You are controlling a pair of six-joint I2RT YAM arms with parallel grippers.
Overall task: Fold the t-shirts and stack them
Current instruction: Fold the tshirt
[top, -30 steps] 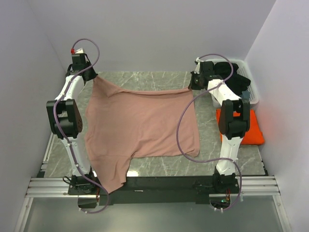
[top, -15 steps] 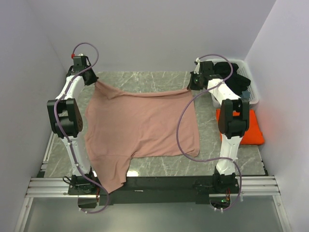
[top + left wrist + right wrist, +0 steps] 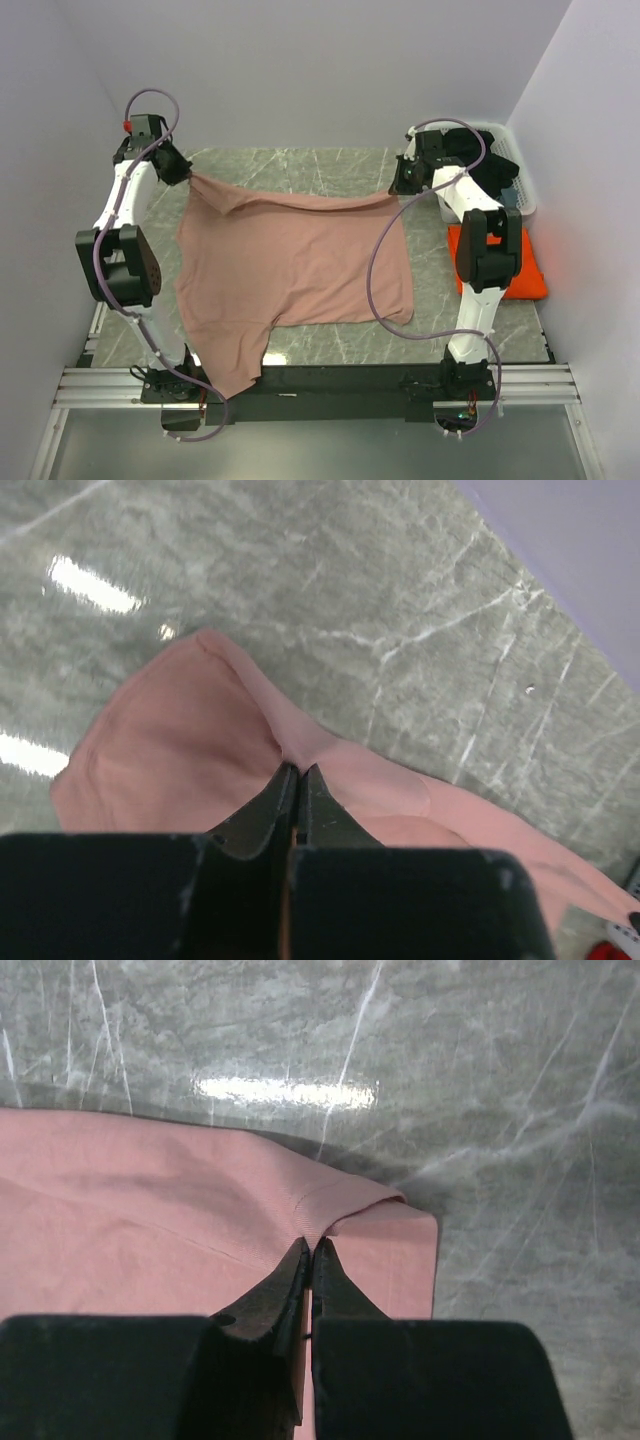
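Top external — pink tee, marble table

Overhead; wrists close (sharing pink tee).

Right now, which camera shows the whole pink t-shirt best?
The top external view: it shows the whole pink t-shirt spread out, far corners gripped. The left wrist view shows only a bunched corner pinched in the left fingers; the right wrist view, only a corner pinched in the right fingers.

the left gripper has swung outward to the left, dragging the far corner of the pink shirt with it and stretching the far edge.
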